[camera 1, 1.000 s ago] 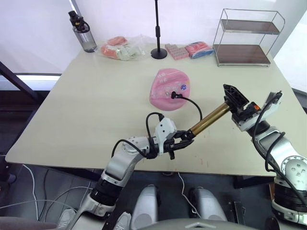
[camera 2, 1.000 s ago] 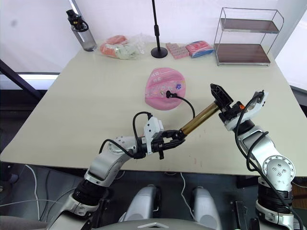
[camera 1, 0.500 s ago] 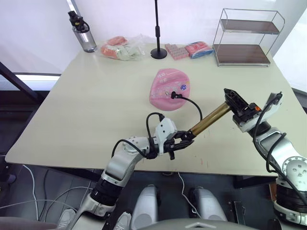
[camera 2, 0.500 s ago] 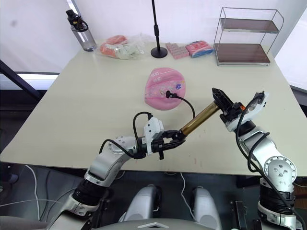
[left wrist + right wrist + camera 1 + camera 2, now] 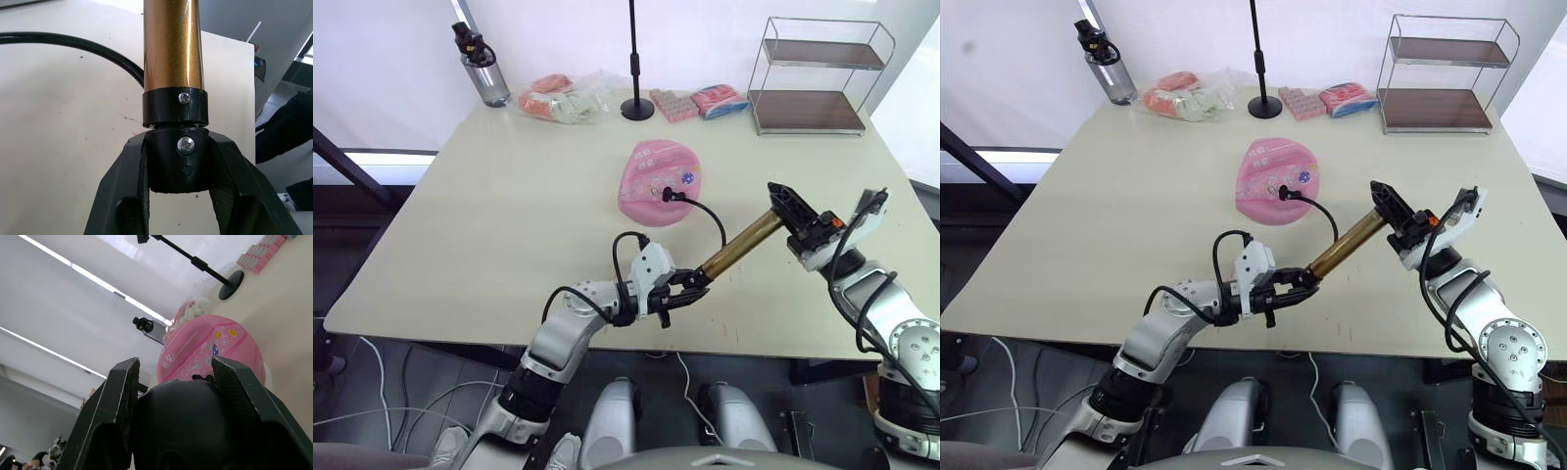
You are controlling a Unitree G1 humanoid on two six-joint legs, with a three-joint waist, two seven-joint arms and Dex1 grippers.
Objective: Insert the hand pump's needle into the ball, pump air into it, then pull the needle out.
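We have the left gripper (image 5: 688,287) clamping the hand pump (image 5: 741,245) base, right gripper (image 5: 800,217) gripping its handle, needle (image 5: 666,193) in ball (image 5: 658,180).

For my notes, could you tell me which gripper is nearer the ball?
Left, narrowly. The left gripper holds the pump's base in front of the ball; the right gripper holds its handle off to the right.

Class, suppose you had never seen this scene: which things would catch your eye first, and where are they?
The gold hand pump slants above the table's near edge, the left gripper clamping its lower black end and the right gripper its handle. Its black hose arcs back to the pink ball, which lies flattened at mid-table.
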